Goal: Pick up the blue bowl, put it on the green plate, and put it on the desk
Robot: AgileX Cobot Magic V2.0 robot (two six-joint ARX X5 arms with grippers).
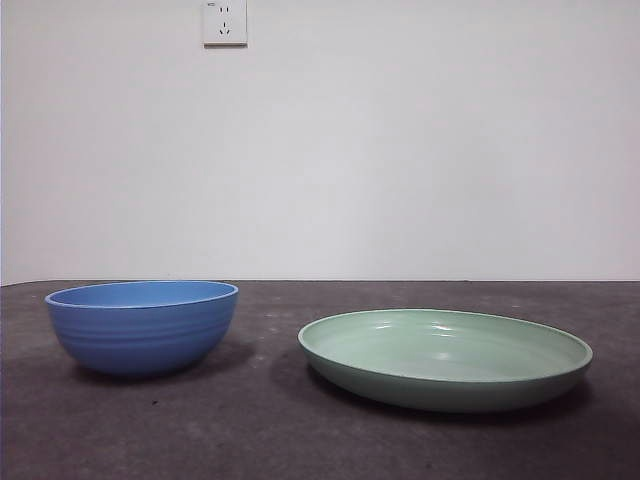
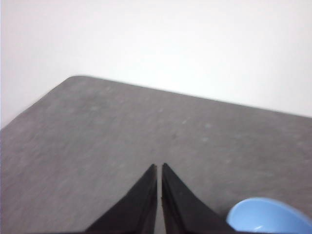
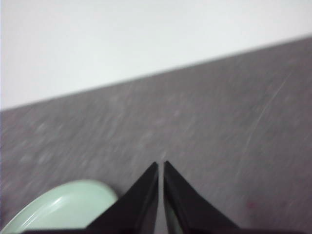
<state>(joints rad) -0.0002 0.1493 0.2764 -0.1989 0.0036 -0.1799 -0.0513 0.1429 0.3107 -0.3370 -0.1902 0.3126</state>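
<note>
The blue bowl is sitting upright on the desk, well apart from the green plate, which is lying flat beside it. Nothing is being held yet. The main risk I am seeing is at the grasp: the bowl's wall is smooth and curved, so a pinch on the rim may be slipping or tipping the bowl. Also, setting it off-centre could be tilting the shallow plate. The left gripper is hanging above the desk with the bowl near it, its 2 jaws pressed together and empty. The right gripper is hovering beside the plate, jaws also closed on nothing.
</note>
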